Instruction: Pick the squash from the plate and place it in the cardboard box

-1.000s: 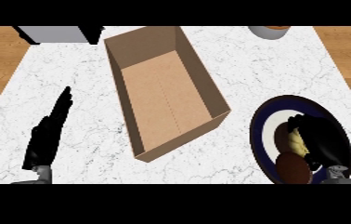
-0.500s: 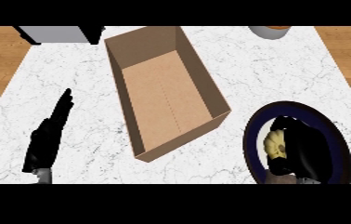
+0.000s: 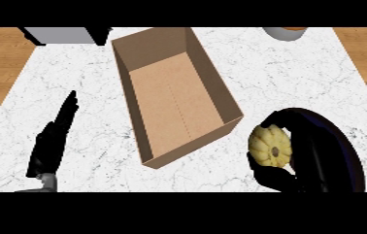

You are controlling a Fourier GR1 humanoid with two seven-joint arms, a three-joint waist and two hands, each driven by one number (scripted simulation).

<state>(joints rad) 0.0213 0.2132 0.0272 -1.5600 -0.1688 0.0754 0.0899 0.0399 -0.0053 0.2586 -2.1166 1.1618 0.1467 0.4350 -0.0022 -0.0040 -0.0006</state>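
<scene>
Kitchen setting — white marble-patterned counter top (image 3: pixel 287 77) with grey veining, wood-toned surface (image 3: pixel 13 58) showing past its left and right edges. Dark plate (image 3: pixel 342 150) at the lower right; pale round vessel (image 3: pixel 285 33) cut off at the top edge; grey boxy item (image 3: pixel 63 35) top left — cannot tell what it is

Count on the counter: one cardboard box (image 3: pixel 174 94), one squash (image 3: pixel 270 145), one dark plate (image 3: pixel 337 141), one grey container (image 3: pixel 285 33) at the far edge, two hands: left hand (image 3: pixel 52 141), right hand (image 3: pixel 283 172).
</scene>
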